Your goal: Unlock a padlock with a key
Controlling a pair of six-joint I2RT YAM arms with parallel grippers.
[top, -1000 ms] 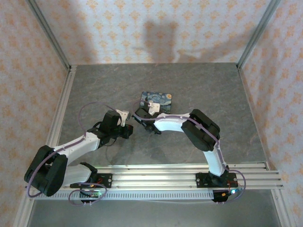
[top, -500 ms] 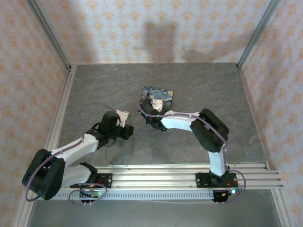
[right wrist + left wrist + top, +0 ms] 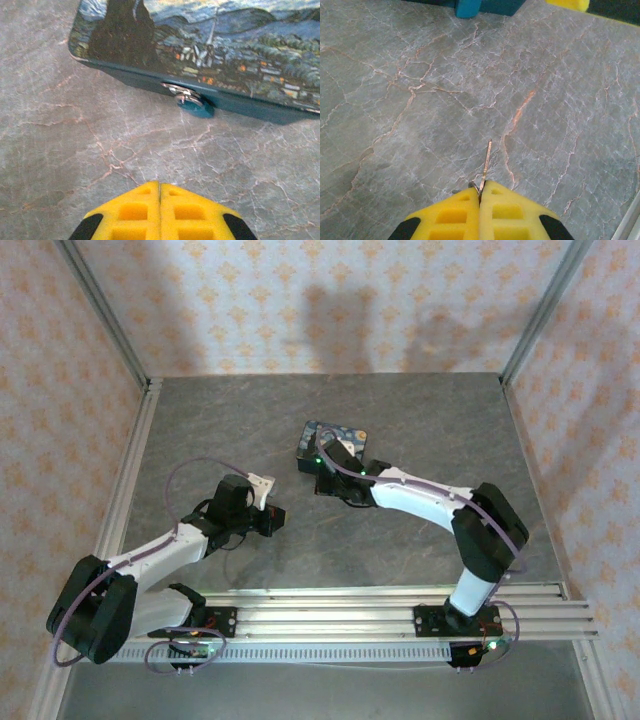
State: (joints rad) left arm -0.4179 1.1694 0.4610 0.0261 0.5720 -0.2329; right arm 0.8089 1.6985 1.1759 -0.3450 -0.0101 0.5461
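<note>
The left end effector [image 3: 480,189] is pinched tight on the key [image 3: 487,160], its blade jutting out above the desk [image 3: 395,100], while the right end effector [image 3: 159,187], closed and empty, faces the small blue padlock [image 3: 195,106] hanging on the side of the painted box [image 3: 200,40].

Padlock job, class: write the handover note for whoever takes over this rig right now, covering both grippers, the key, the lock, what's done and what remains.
Left gripper: shut on the key, blade sticking out forward.
Right gripper: shut, empty, facing the padlock.
Padlock: hangs at the front edge of the painted box.
Done: key picked up.
Left: bring key to padlock, insert, turn, free the loop.
</note>
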